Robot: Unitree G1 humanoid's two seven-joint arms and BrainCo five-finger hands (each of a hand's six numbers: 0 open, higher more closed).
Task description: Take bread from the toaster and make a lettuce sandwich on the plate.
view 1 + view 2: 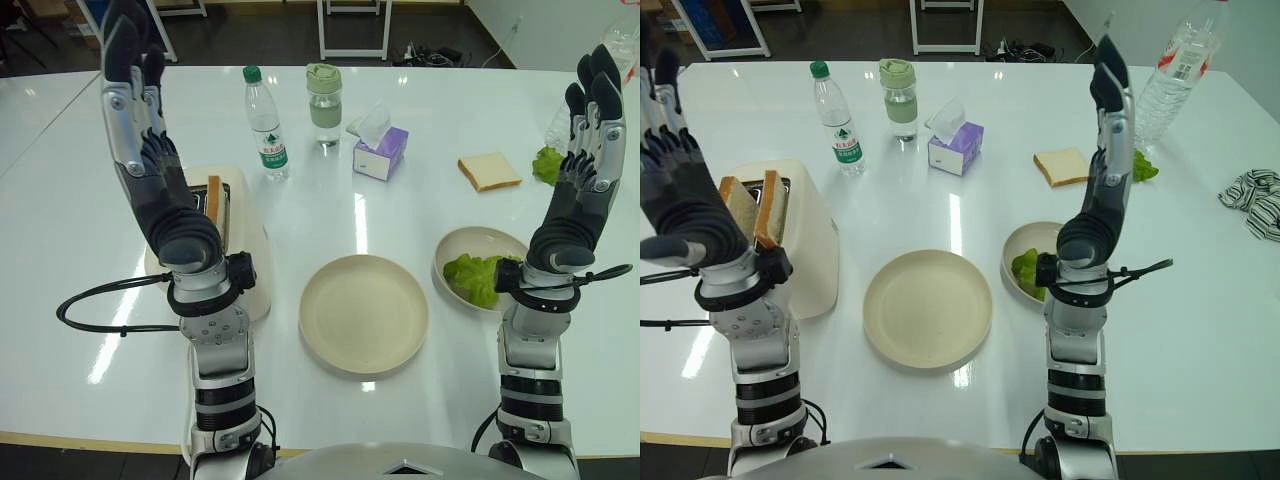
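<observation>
At table's left, toaster (810,240) w/ two bread slices (770,208) upright in its slots. Left hand (150,170) is raised in front of it, fingers straight & apart, holding nothing. Centre: plate (364,312). Just beside it on the right, bowl (480,240) w/ lettuce (470,275) inside. Right hand (585,175) is raised by bowl's right side, fingers straight, nothing held. Further back: loose bread slice (489,171) flat on table, lettuce leaf (546,163) beside it; water bottle (266,125), lidded tumbler (325,104), tissue box (381,152).
</observation>
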